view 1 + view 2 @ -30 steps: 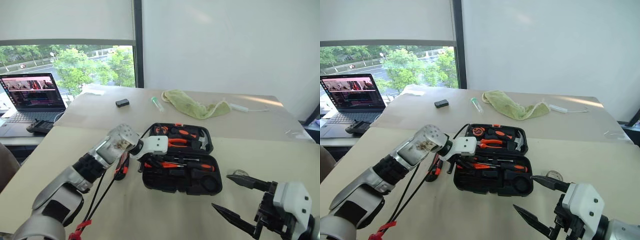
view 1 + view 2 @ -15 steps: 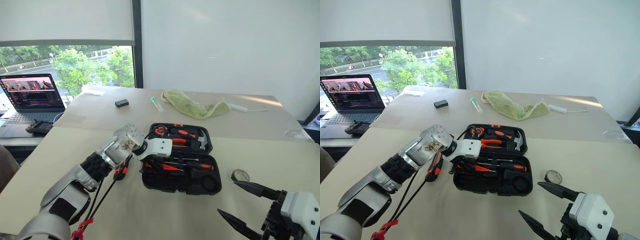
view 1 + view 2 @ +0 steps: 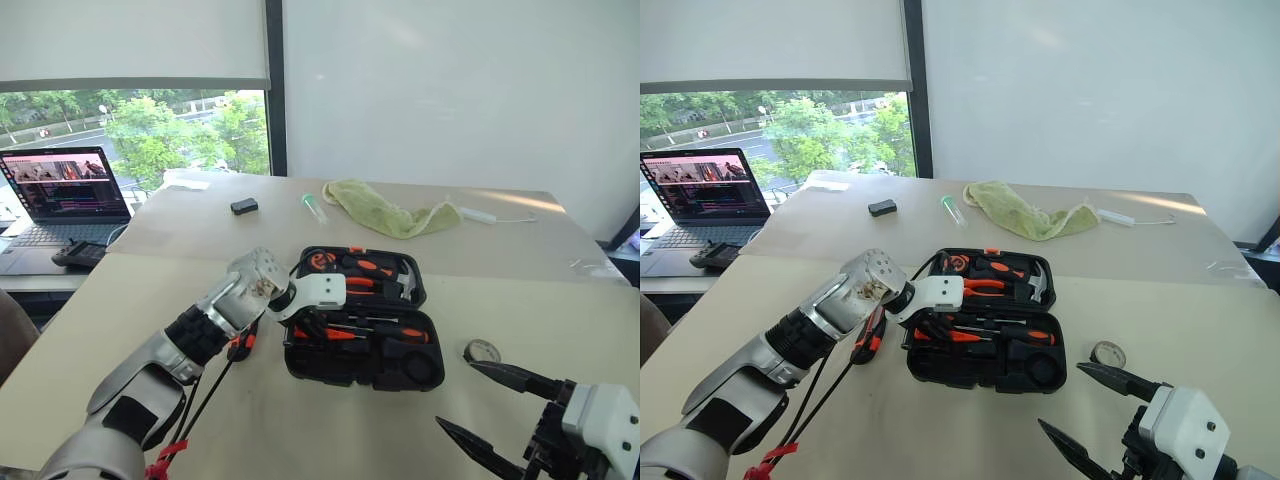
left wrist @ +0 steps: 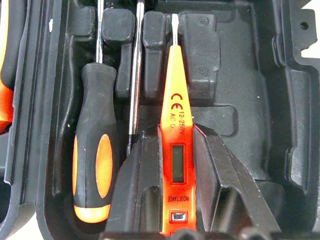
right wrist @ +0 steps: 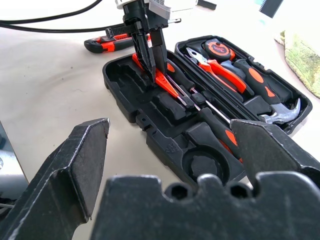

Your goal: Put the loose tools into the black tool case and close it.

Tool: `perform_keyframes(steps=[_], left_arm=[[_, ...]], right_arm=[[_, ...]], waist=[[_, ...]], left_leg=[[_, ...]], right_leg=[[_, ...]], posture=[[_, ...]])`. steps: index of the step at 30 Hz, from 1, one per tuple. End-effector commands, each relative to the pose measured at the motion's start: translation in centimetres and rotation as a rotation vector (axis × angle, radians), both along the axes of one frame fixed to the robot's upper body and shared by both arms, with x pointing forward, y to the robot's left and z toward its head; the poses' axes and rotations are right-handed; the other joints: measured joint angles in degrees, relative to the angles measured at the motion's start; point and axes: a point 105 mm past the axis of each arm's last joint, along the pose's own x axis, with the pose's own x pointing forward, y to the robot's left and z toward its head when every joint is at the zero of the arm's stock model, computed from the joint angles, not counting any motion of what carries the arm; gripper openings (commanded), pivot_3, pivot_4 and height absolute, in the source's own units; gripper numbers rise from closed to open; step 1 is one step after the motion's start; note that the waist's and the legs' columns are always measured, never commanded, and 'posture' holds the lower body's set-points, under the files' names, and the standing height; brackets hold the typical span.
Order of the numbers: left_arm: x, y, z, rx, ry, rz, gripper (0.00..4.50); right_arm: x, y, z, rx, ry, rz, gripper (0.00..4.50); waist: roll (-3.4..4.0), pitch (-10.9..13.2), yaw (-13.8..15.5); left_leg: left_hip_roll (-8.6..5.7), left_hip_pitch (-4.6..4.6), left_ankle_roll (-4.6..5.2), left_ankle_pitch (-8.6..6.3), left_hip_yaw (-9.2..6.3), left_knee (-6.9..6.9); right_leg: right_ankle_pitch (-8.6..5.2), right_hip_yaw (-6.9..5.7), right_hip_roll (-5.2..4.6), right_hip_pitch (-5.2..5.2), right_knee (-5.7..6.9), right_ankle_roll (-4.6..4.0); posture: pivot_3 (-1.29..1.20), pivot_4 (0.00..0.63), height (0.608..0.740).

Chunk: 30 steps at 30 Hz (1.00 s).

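left tool [image 4: 172, 200]: clamped on the small orange screwdriver [image 4: 173, 150], fingers either side of its body, reaching down into the near left part of the case

small screwdriver: tip sits in a slot in the case, right next to a long screwdriver [image 4: 93, 150] already lying in its recess, with another thin shaft between them

right tool [image 3: 500, 415]: wide open, nothing in it, hanging over the desk [image 3: 120, 300] near the case's front right corner

case [image 3: 985, 372]: open flat in the middle of the desk; pliers [image 5: 220, 70], hammer [image 5: 280, 112] and a tape measure [image 5: 217, 49] are in the far half, screwdrivers in the near half, round recess [image 5: 202, 162] at the near right looks empty

knife [image 5: 107, 45]: loose on the desk just left of the case, under the left arm

tape roll [image 3: 481, 351]: on the desk right of the case, near the right tool

other stuff: laptop [image 3: 65, 190] far left, green cloth [image 3: 385, 212] and a small black box [image 3: 244, 206] further back
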Motion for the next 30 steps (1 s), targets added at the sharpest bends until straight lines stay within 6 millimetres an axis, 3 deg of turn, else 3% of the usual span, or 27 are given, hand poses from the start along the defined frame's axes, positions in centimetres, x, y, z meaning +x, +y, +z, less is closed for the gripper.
perform_keyframes(steps=[1,6,13,17,23,30], left_arm=[[-0.8,-0.4,-0.8,0.006,0.022,-0.031,1.56],[-0.7,-0.8,1.8,-0.122,0.011,-0.008,3.25],[-0.8,1.0,5.5,-0.280,-0.023,0.050,3.25],[-0.3,1.2,6.1,-0.367,0.000,0.109,2.22],[-0.2,0.8,3.0,-0.423,0.071,0.163,0.10],[-0.3,-0.7,1.1,-0.547,0.131,0.225,0.04]], right_arm=[[-0.3,0.3,0.8,-0.019,-0.046,0.018,4.50],[-0.4,0.4,0.7,-0.016,-0.045,0.018,4.50],[-0.2,0.4,0.7,-0.021,-0.044,0.017,4.50],[0.1,0.5,0.8,-0.022,-0.051,0.022,4.50],[0.4,0.5,0.9,-0.030,-0.055,0.034,4.50],[0.3,0.6,1.0,-0.030,-0.055,0.035,4.50]], waist=[[0.00,0.00,-0.01],[0.00,0.00,0.00],[0.01,0.00,-0.09],[0.01,0.00,0.01],[0.02,-0.01,0.03],[0.03,-0.01,0.05]], left_leg=[[0.00,0.00,0.00,0.00,0.00,0.00],[0.02,-0.07,0.02,-0.01,-0.01,0.13],[0.08,-0.08,0.05,-0.04,-0.02,0.33],[0.06,-0.07,0.06,-0.04,-0.02,0.38],[0.03,-0.05,0.06,-0.04,-0.01,0.39],[-0.01,-0.07,0.11,-0.07,-0.02,0.45]], right_leg=[[0.00,0.00,0.00,0.00,0.00,0.00],[0.00,-0.02,0.00,-0.02,0.04,0.00],[0.00,-0.02,-0.02,-0.02,0.16,0.00],[0.01,-0.01,-0.02,0.00,0.18,0.01],[0.01,0.00,-0.03,0.03,0.20,0.01],[0.02,0.00,-0.06,0.05,0.19,0.02]], posture=[[0.00,0.150,0.740],[0.00,0.150,0.740],[0.00,0.150,0.740],[0.00,0.150,0.740],[0.00,0.150,0.740],[0.00,0.150,0.740]])
